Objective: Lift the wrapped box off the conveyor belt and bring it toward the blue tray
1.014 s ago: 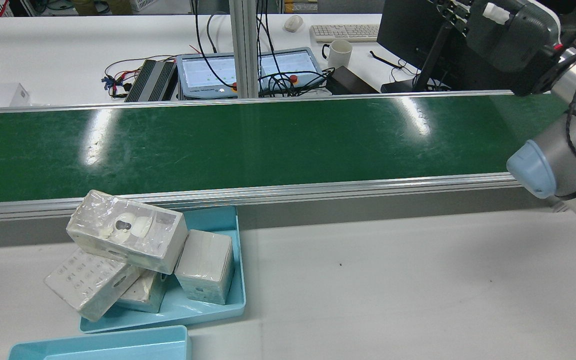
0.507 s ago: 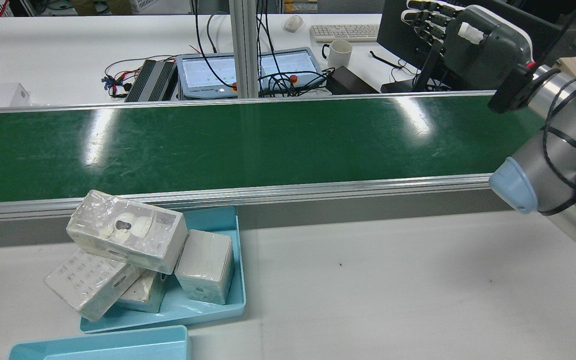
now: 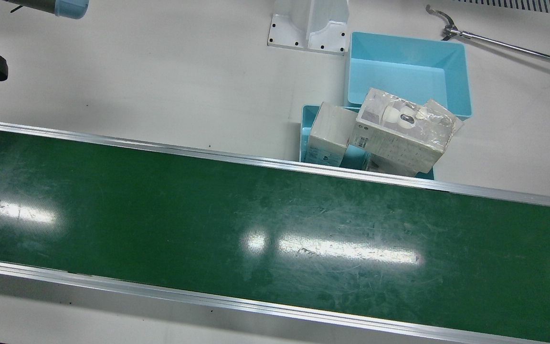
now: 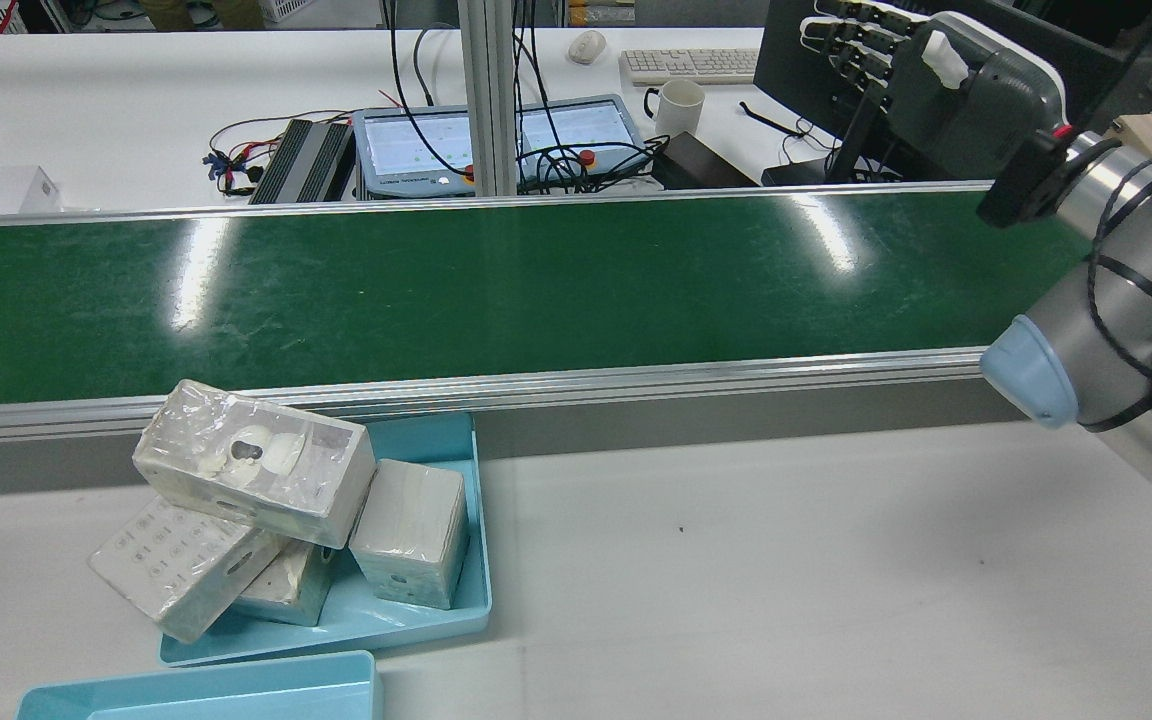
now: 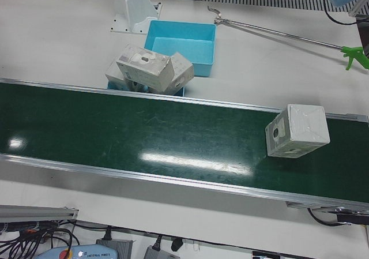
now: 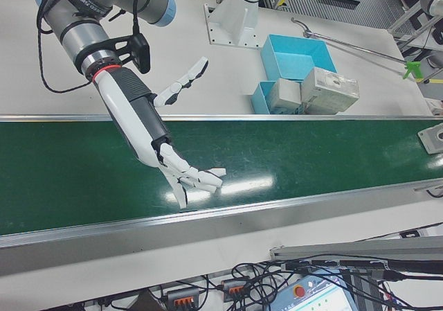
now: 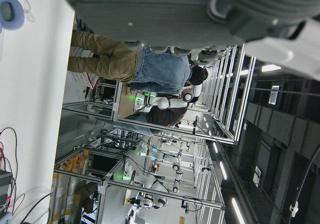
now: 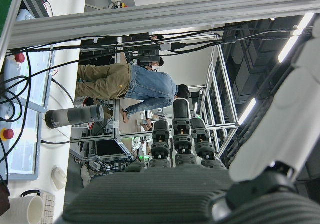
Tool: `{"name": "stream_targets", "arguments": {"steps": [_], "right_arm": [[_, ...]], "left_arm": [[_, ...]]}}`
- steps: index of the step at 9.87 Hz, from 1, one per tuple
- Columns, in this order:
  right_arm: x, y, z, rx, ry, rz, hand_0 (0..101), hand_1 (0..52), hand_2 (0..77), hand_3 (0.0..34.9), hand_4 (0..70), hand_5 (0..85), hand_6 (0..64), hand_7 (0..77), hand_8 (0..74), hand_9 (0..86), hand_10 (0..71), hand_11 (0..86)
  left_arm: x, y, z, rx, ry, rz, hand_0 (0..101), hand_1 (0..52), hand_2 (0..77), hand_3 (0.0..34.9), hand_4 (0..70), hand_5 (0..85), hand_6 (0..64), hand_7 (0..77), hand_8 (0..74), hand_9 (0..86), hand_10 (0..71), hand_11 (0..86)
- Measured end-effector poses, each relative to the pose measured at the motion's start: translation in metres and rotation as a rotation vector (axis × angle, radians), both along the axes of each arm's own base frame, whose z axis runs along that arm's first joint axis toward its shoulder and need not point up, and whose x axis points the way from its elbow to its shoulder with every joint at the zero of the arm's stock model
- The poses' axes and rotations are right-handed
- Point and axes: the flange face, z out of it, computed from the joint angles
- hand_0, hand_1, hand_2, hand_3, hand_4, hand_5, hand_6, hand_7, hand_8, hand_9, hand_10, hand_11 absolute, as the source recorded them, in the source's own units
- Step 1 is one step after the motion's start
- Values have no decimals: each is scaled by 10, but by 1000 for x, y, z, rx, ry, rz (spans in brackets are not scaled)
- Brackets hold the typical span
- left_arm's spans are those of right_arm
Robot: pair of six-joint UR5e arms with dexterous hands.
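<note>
A white wrapped box lies on the green conveyor belt, seen in the left-front view, toward that view's right end, and at the right-front view's right edge. The shallow blue tray sits by the belt's near rail and holds several wrapped boxes piled at angles. It also shows in the front view. My right hand hovers over the belt, open and empty, fingers spread. It shows at the rear view's top right, far from the tray. Of my left hand only the palm shows, in its own view.
A deeper blue bin stands behind the tray, next to a white pedestal. A long grabber stick lies on the table. A monitor, a mug and cables stand beyond the belt.
My right hand swung leftward into the rear view over the belt's far right end. In the last half second it moved slowly. The boxes in the tray stayed put.
</note>
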Motion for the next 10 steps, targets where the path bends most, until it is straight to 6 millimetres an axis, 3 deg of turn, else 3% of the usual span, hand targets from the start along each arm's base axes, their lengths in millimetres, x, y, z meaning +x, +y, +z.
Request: {"name": "stream_targets", "arguments": {"steps": [1,2,6,10], "right_arm": [[8,-1,-3,8,-4,12,380,22,11,0,87,147,98,240,147,120,0,11],[11,-1,-4,12,-5,17,395,54,65,0,98,136,109,251,147,153,0,5],[1,1,-9,26,-8,4,395,49,44,0,109,136,114,262,164,185,44,65],[5,4,-19,51,-2,14,406,49,49,0,109,142,114,262,164,185,44,49]], "left_arm": [[0,0,0,0,0,0,0,0,5,0,5,11,0,5,5,5,5,5],[0,0,0,0,0,0,0,0,11,0,5,11,5,5,5,5,5,5],[0,0,0,0,0,0,0,0,11,0,0,11,5,5,5,5,0,5],[0,0,0,0,0,0,0,0,5,0,5,11,5,5,5,0,5,5]]}}
